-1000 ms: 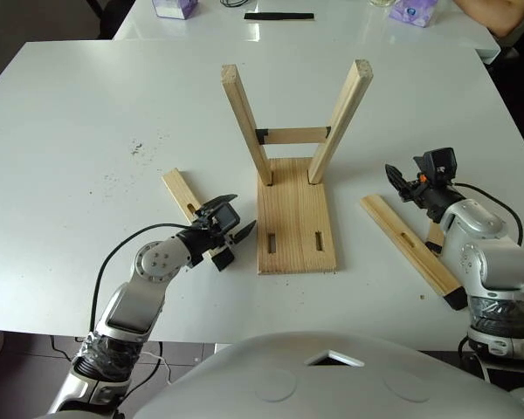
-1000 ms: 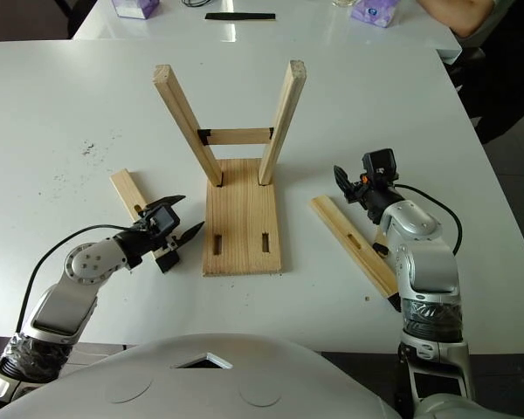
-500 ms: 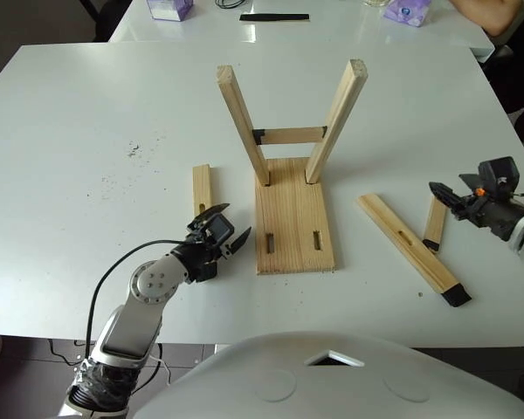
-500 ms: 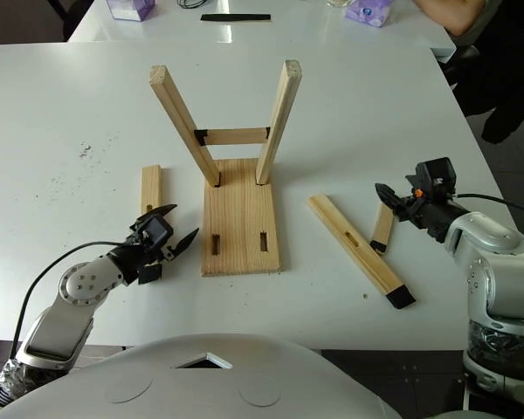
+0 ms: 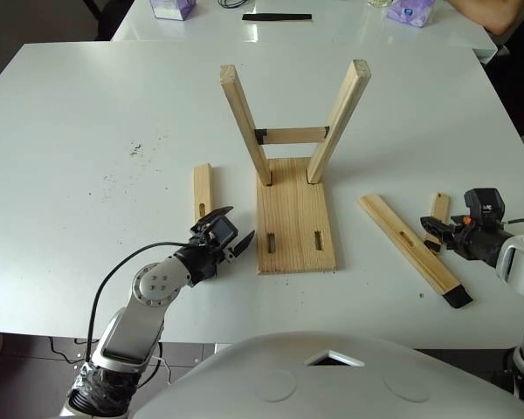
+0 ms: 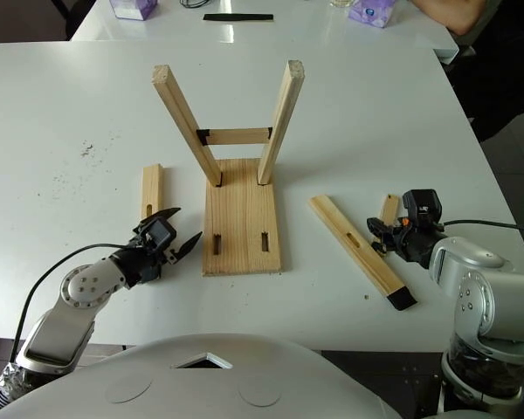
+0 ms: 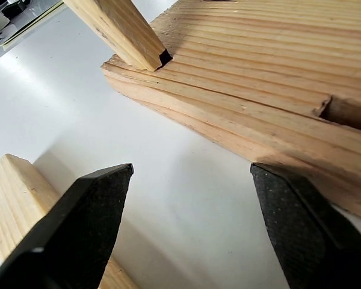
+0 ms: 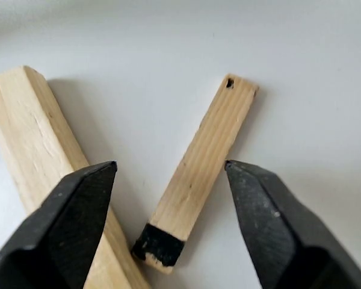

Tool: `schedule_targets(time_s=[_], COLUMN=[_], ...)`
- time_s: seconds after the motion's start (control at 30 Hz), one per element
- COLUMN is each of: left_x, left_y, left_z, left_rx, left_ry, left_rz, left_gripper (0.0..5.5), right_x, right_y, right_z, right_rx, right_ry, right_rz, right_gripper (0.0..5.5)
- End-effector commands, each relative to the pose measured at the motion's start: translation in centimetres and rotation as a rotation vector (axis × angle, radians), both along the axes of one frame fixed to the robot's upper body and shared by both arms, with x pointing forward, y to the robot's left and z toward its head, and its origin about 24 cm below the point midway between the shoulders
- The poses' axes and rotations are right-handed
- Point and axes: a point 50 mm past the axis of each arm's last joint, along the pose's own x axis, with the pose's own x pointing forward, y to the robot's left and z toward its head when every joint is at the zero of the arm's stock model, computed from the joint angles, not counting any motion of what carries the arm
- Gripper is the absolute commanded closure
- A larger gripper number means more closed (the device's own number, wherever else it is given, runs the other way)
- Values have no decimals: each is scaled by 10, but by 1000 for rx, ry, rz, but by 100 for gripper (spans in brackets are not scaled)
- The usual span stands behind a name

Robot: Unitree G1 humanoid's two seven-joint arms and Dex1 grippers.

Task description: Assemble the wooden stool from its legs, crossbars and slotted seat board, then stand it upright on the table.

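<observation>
Two upright legs already stand in the far slots of the seat board, which lies flat on the table, and one fitted crossbar joins them. Judged from the head view, roughly half the build is done. What remains: the near pair of slots are empty, the left loose leg lies just beside the board, the right loose leg lies on its other side, and a short crossbar rests next to that. The stool must then be turned upright. The left gripper hovers released between the left loose leg and the board's edge. The right gripper sits low at the short crossbar, likewise released. From the left wrist, the spread fingers grasp nothing, and the board's side and one seated leg lie ahead. From the right wrist, the parted fingers straddle the short crossbar's black-tipped end without closing on it, so picking it up seems the step in hand. No brand, label or writing can be read on any wooden part.
</observation>
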Motion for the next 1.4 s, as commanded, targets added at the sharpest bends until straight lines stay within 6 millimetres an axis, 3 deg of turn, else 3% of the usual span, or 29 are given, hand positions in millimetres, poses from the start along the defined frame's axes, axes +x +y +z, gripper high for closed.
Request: schedule_targets(time_s=[0.03, 0.4, 0.83, 0.97, 1.1, 1.23, 1.3, 1.4], left_x=[-4, 11, 11, 18, 29, 33, 35, 35], left_y=[-2, 6, 3, 4, 12, 15, 10, -2], left_z=[1, 2, 9, 15, 30, 77, 115, 158], left_rx=[12, 34, 17, 5, -56, -277, -439, -616], left_ry=[11, 7, -15, -36, -80, -133, -211, -267], left_rz=[-23, -33, -26, -26, 20, 6, -58, -205], left_gripper=[186, 186, 186, 186, 186, 186, 186, 186], right_x=[-10, 4, -4, 17, 65, 120, 129, 115], right_y=[-1, 15, 11, 14, 13, -6, -4, 15], right_z=[-8, -24, -30, -24, 8, 88, 126, 160], right_rx=[5, 75, 75, 82, 71, 148, 263, 535], right_ry=[37, 15, 23, -63, -306, -691, -829, -920], right_rz=[-44, -80, -73, -57, 19, 210, 360, 652], right_gripper=[217, 217, 396, 421, 421, 421, 421, 421])
